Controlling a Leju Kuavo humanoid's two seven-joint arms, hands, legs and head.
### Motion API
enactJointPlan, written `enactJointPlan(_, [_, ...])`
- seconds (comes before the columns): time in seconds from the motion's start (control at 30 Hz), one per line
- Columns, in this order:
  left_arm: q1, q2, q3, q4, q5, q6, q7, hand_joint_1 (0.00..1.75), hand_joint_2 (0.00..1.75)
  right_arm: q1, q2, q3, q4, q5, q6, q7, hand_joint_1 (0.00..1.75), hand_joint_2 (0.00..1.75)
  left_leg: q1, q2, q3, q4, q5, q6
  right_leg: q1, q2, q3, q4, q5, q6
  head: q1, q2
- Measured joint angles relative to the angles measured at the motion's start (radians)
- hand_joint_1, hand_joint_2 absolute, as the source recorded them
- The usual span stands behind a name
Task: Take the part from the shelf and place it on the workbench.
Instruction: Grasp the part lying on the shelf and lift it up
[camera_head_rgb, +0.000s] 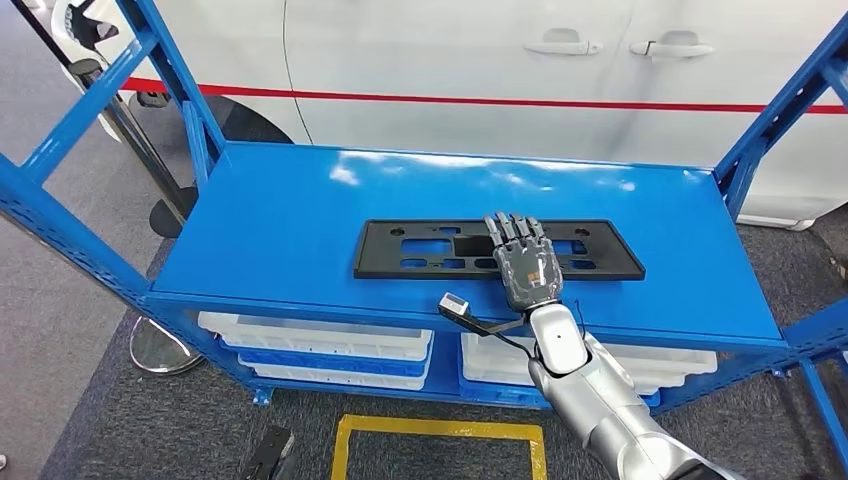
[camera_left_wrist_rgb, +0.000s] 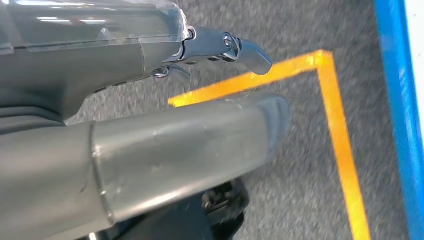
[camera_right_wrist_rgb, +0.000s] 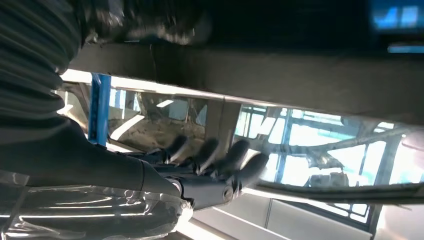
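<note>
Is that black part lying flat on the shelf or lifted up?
Lifted up: the black part is raised off the blue shelf, with the right hand over it. Whether the hand touches it, cannot tell.

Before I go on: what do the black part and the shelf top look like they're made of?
Black part: likely moulded plastic, matte, no glare, with clean cut-outs. Shelf top: looks like painted sheet metal, glossy blue with bright reflections. Right hand is over the part; whether it touches it, cannot tell.
</note>
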Motion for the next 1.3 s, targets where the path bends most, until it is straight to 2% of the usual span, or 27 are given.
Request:
enactJointPlan(0.03, [-0.001, 0.0, 0.0, 0.0, 0.0, 0.001, -0.001, 0.0, 0.0, 0.0, 0.0, 0.0, 0.001, 0.0, 0.0, 0.0, 1.75, 1.75, 0.001, 0.0, 0.005, -0.004, -0.002, 0.003, -0.001, 0.0, -0.029, 0.055, -0.025, 0.002, 0.0, 0.0])
enactJointPlan(0.1, [-0.002, 0.0, 0.0, 0.0, 0.001, 0.002, -0.003, 0.0, 0.0, 0.004, -0.001, -0.001, 0.003, 0.0, 0.0, -0.002, 1.75, 1.75, 0.001, 0.001, 0.01, -0.003, -0.008, 0.008, -0.003, -0.001, -0.112, 0.186, -0.07, 0.006, 0.0, 0.0])
enactJointPlan(0.13, [-0.002, 0.0, 0.0, 0.0, 0.001, 0.003, -0.004, 0.0, 0.0, 0.008, -0.002, -0.001, 0.003, 0.0, 0.0, -0.002, 1.75, 1.75, 0.001, 0.001, 0.011, -0.001, -0.011, 0.009, -0.004, -0.001, -0.143, 0.225, -0.07, 0.008, 0.0, 0.0])
enactJointPlan(0.17, [-0.002, 0.0, 0.0, 0.0, 0.001, 0.003, -0.005, 0.0, 0.0, 0.01, -0.002, -0.001, 0.004, 0.0, 0.0, -0.004, 1.75, 1.75, 0.001, 0.0, 0.014, 0.001, -0.015, 0.008, -0.006, -0.001, -0.155, 0.226, -0.048, 0.01, 0.0, 0.0])
enactJointPlan(0.2, [-0.001, 0.0, 0.001, 0.0, 0.001, 0.004, -0.006, 0.0, 0.0, 0.012, -0.003, -0.001, 0.004, 0.0, 0.0, -0.004, 1.75, 1.75, 0.002, -0.001, 0.018, 0.005, -0.02, 0.006, -0.008, -0.002, -0.147, 0.186, -0.007, 0.011, 0.0, 0.0])
enactJointPlan(0.23, [-0.001, -0.001, 0.001, 0.0, 0.001, 0.004, -0.006, 0.0, 0.0, 0.011, -0.004, -0.001, 0.004, 0.0, 0.0, -0.005, 1.75, 1.75, 0.002, -0.002, 0.021, 0.01, -0.027, 0.002, -0.011, -0.003, -0.125, 0.119, 0.04, 0.011, 0.001, 0.0])
enactJointPlan(0.27, [-0.001, -0.001, 0.001, 0.0, 0.001, 0.004, -0.006, 0.0, 0.0, 0.01, -0.005, -0.002, 0.004, 0.0, 0.0, -0.005, 1.75, 1.75, 0.001, -0.003, 0.022, 0.017, -0.033, -0.003, -0.01, -0.003, -0.101, 0.056, 0.074, 0.011, 0.001, 0.0])
enactJointPlan(0.3, [-0.002, -0.002, 0.001, 0.0, 0.001, 0.004, -0.006, 0.0, 0.0, 0.009, -0.005, -0.002, 0.004, 0.0, 0.0, -0.005, 1.75, 1.75, -0.001, -0.004, 0.022, 0.023, -0.038, -0.008, -0.01, -0.003, -0.083, 0.01, 0.093, 0.009, 0.0, 0.0])
enactJointPlan(0.37, [-0.003, -0.002, 0.001, 0.0, 0.002, 0.005, -0.008, 0.0, 0.0, 0.009, -0.006, -0.003, 0.003, 0.0, 0.0, -0.007, 1.75, 1.75, -0.004, -0.004, 0.019, 0.028, -0.042, -0.018, -0.006, -0.001, -0.074, -0.014, 0.095, 0.002, 0.0, 0.0])
enactJointPlan(0.47, [-0.003, -0.001, 0.001, 0.0, 0.004, 0.006, -0.011, 0.0, 0.0, 0.008, -0.007, -0.003, 0.001, 0.0, 0.0, -0.009, 1.75, 1.75, 0.0, -0.002, 0.015, 0.04, -0.053, -0.032, -0.008, 0.0, -0.071, -0.021, 0.099, -0.018, -0.001, 0.0])
enactJointPlan(0.53, [-0.005, -0.001, 0.001, 0.0, 0.007, 0.009, -0.012, 0.0, 0.0, 0.007, -0.008, -0.003, -0.002, 0.0, 0.0, -0.009, 1.75, 1.75, 0.002, 0.0, -0.018, 0.118, -0.1, -0.041, -0.01, -0.001, -0.067, -0.026, 0.1, -0.029, -0.001, 0.0])
enactJointPlan(0.6, [-0.006, -0.001, 0.001, 0.0, 0.011, 0.01, -0.013, 0.0, 0.0, 0.007, -0.008, -0.004, -0.005, 0.0, 0.0, -0.01, 1.75, 1.75, 0.003, 0.0, -0.079, 0.249, -0.155, -0.046, -0.008, -0.002, -0.066, -0.026, 0.099, -0.033, -0.001, 0.0])
enactJointPlan(0.63, [-0.006, -0.001, 0.001, 0.0, 0.014, 0.011, -0.013, 0.0, 0.0, 0.007, -0.008, -0.004, -0.005, 0.0, 0.0, -0.011, 1.75, 1.75, 0.004, 0.0, -0.103, 0.295, -0.166, -0.047, -0.007, -0.002, -0.066, -0.025, 0.098, -0.034, -0.001, 0.0])
enactJointPlan(0.67, [-0.006, -0.002, 0.001, 0.0, 0.016, 0.012, -0.015, 0.0, 0.0, 0.007, -0.008, -0.005, -0.005, 0.0, 0.0, -0.013, 1.75, 1.75, 0.004, 0.0, -0.11, 0.306, -0.158, -0.046, -0.006, -0.001, -0.065, -0.024, 0.097, -0.035, -0.001, 0.0])
enactJointPlan(0.7, [-0.006, -0.002, 0.001, 0.0, 0.019, 0.012, -0.017, 0.0, 0.0, 0.007, -0.008, -0.008, -0.007, 0.0, 0.0, -0.015, 1.75, 1.75, 0.003, 0.0, -0.098, 0.277, -0.132, -0.042, -0.005, 0.0, -0.063, -0.024, 0.095, -0.035, -0.001, 0.0])
enactJointPlan(0.77, [-0.009, -0.001, 0.001, 0.0, 0.022, 0.016, -0.02, 0.0, 0.0, 0.007, -0.008, -0.016, -0.015, 0.0, 0.0, -0.023, 1.75, 1.75, 0.0, 0.0, -0.035, 0.144, -0.063, -0.029, -0.002, 0.002, -0.058, -0.024, 0.092, -0.034, -0.001, 0.0])
enactJointPlan(0.8, [-0.01, -0.001, 0.001, 0.0, 0.022, 0.018, -0.02, 0.0, 0.0, 0.006, -0.008, -0.021, -0.021, 0.0, 0.0, -0.026, 1.75, 1.75, -0.003, 0.0, -0.007, 0.084, -0.042, -0.022, -0.001, 0.003, -0.057, -0.024, 0.091, -0.032, -0.001, 0.0])
enactJointPlan(0.83, [-0.012, 0.0, 0.001, 0.0, 0.022, 0.022, -0.021, 0.0, 0.0, 0.006, -0.008, -0.025, -0.027, 0.0, 0.0, -0.031, 1.75, 1.75, -0.006, 0.0, 0.012, 0.045, -0.034, -0.017, 0.0, 0.003, -0.057, -0.025, 0.091, -0.028, -0.001, 0.0])
enactJointPlan(0.9, [-0.012, 0.0, 0.001, 0.0, 0.025, 0.036, -0.021, 0.0, 0.0, 0.011, -0.009, -0.035, -0.046, 0.0, 0.0, -0.044, 1.75, 1.75, -0.011, -0.001, 0.019, 0.025, -0.038, -0.012, -0.001, 0.003, -0.059, -0.029, 0.093, -0.018, -0.001, 0.0])
enactJointPlan(0.97, [-0.011, 0.0, 0.001, 0.0, 0.032, 0.07, -0.025, 0.0, 0.0, 0.021, -0.01, -0.046, -0.091, 0.0, 0.0, -0.06, 1.75, 1.75, -0.004, 0.0, 0.027, 0.009, -0.033, -0.006, 0.0, 0.002, -0.06, -0.026, 0.085, -0.007, 0.0, 0.0])
enactJointPlan(1.03, [-0.011, -0.002, 0.001, 0.0, 0.04, 0.112, -0.036, 0.0, 0.0, 0.028, -0.013, -0.052, -0.16, 0.0, 0.0, -0.07, 1.75, 1.75, 0.002, 0.002, 0.035, -0.007, -0.027, 0.002, 0.0, 0.001, -0.088, 0.039, 0.043, 0.0, 0.0, 0.0])
enactJointPlan(1.1, [-0.011, -0.003, 0.002, 0.0, 0.047, 0.139, -0.053, 0.0, 0.0, 0.036, -0.017, -0.054, -0.23, 0.0, 0.0, -0.081, 1.75, 1.75, 0.001, 0.004, 0.037, -0.008, -0.028, 0.005, -0.002, 0.001, -0.151, 0.166, -0.015, 0.005, 0.001, 0.0])
enactJointPlan(1.13, [-0.01, -0.003, 0.002, 0.0, 0.05, 0.143, -0.061, 0.0, 0.0, 0.043, -0.019, -0.054, -0.262, 0.0, 0.0, -0.086, 1.75, 1.75, 0.001, 0.004, 0.037, -0.007, -0.029, 0.006, -0.003, 0.001, -0.178, 0.215, -0.028, 0.007, 0.001, 0.0])
enactJointPlan(1.17, [-0.009, -0.003, 0.003, 0.0, 0.052, 0.146, -0.066, 0.0, 0.0, 0.049, -0.021, -0.054, -0.29, 0.0, 0.0, -0.09, 1.75, 1.75, 0.001, 0.003, 0.037, -0.005, -0.03, 0.006, -0.004, 0.0, -0.191, 0.234, -0.022, 0.01, 0.001, 0.0])
enactJointPlan(1.2, [-0.008, -0.003, 0.003, 0.0, 0.053, 0.148, -0.069, 0.0, 0.0, 0.054, -0.023, -0.054, -0.315, 0.0, 0.0, -0.093, 1.75, 1.75, 0.001, 0.002, 0.038, -0.002, -0.033, 0.005, -0.006, 0.0, -0.186, 0.215, 0.003, 0.011, 0.001, 0.0])
enactJointPlan(1.27, [-0.006, -0.005, 0.003, 0.0, 0.054, 0.15, -0.072, 0.0, 0.0, 0.057, -0.025, -0.054, -0.353, 0.0, 0.0, -0.096, 1.75, 1.75, 0.002, -0.001, 0.037, 0.01, -0.042, -0.001, -0.009, -0.002, -0.132, 0.094, 0.074, 0.011, 0.001, 0.0])
enactJointPlan(1.3, [-0.006, -0.006, 0.003, 0.0, 0.054, 0.151, -0.073, 0.0, 0.0, 0.057, -0.027, -0.055, -0.368, 0.0, 0.001, -0.097, 1.75, 1.75, 0.0, -0.002, 0.035, 0.018, -0.048, -0.005, -0.008, -0.002, -0.106, 0.037, 0.096, 0.009, 0.001, 0.0])
